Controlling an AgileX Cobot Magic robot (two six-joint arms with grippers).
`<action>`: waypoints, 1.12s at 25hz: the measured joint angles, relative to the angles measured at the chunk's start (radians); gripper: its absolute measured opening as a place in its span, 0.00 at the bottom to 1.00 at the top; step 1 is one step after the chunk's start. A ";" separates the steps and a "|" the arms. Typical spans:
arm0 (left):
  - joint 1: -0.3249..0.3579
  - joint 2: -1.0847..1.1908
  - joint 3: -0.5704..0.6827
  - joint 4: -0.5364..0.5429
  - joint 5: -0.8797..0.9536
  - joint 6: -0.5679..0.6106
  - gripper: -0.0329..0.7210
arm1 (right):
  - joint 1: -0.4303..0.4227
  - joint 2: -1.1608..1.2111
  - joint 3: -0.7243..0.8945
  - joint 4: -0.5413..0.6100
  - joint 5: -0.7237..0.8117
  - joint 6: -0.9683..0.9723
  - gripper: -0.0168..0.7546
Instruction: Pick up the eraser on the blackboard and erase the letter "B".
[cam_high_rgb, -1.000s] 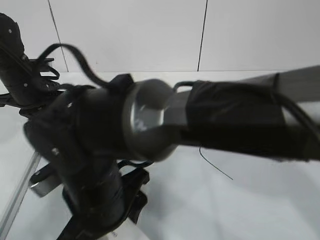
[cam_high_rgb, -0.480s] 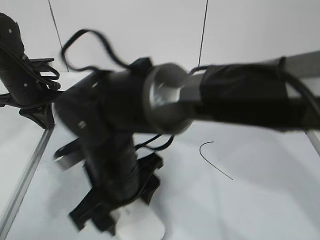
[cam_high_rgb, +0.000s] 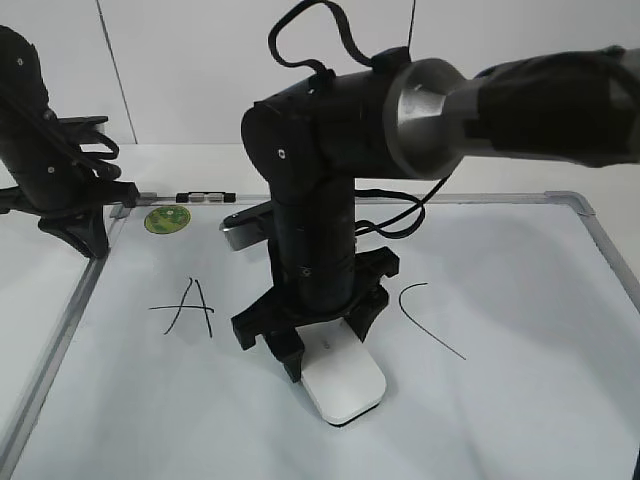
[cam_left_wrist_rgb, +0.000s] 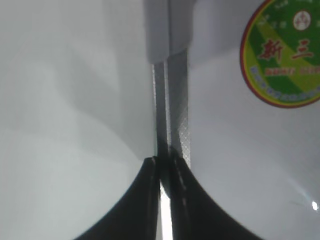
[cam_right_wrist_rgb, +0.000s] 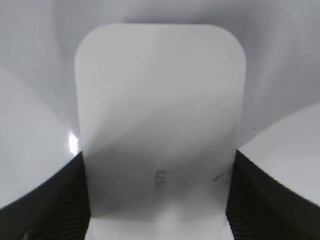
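Note:
The white eraser (cam_high_rgb: 347, 388) lies flat on the blackboard (cam_high_rgb: 520, 400), between the black "A" (cam_high_rgb: 186, 306) and the "C" curve (cam_high_rgb: 428, 318). My right gripper (cam_high_rgb: 325, 348) reaches across from the right and is shut on the eraser, with a jaw on each side; the right wrist view shows the eraser (cam_right_wrist_rgb: 160, 100) filling the gap between the jaws (cam_right_wrist_rgb: 159, 157). No letter "B" shows; the place between A and C is covered by the arm and the eraser. My left gripper (cam_high_rgb: 85, 235) is shut on the board's left frame (cam_left_wrist_rgb: 172, 100), as the left wrist view shows (cam_left_wrist_rgb: 165, 161).
A round green sticker (cam_high_rgb: 167, 219) sits at the board's far left corner and also shows in the left wrist view (cam_left_wrist_rgb: 285, 55). A small black-and-white marker (cam_high_rgb: 203, 197) lies on the far frame. The silver frame (cam_high_rgb: 600, 235) bounds the board at the right.
My right arm swung away from the camera, uncovering the board. The eraser moved with the gripper to the right and farther in. The left arm stayed put.

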 joint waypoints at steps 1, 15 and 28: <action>0.000 0.000 0.000 0.000 0.000 0.000 0.06 | 0.000 0.002 -0.007 0.000 0.006 0.000 0.74; 0.000 0.000 0.000 0.002 0.006 0.000 0.06 | -0.026 -0.174 -0.048 -0.071 0.005 0.027 0.74; 0.000 0.000 0.000 0.004 0.012 0.000 0.06 | -0.283 -0.353 -0.003 -0.035 0.011 0.029 0.74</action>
